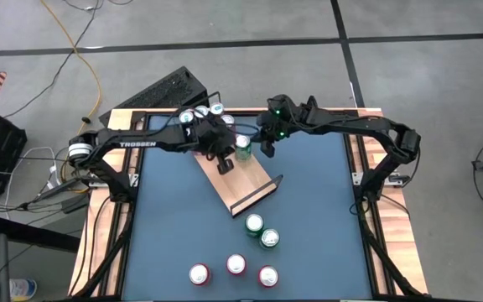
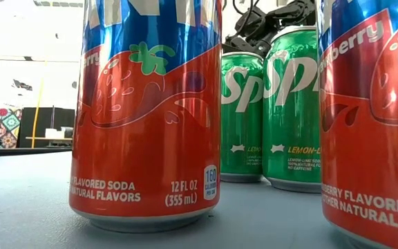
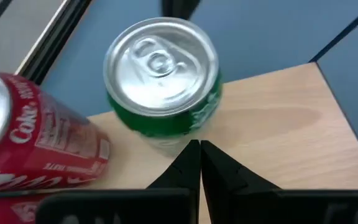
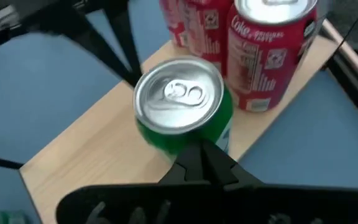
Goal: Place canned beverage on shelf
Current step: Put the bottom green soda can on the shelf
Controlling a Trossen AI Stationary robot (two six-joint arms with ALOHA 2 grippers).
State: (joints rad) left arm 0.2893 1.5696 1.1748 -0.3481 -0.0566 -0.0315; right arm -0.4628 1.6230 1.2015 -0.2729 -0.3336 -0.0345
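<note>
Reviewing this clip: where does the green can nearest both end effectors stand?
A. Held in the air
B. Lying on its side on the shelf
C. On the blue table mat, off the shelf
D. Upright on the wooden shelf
D: the green can stands upright on the shelf, lid up, beside the red cans.

Overhead camera is looking straight down; table-level camera is sitting close in front of cans point(image 2: 146, 114); both wrist cameras are sharing one green can point(image 3: 162, 84) (upright on the shelf point(image 3: 278, 127)).
</note>
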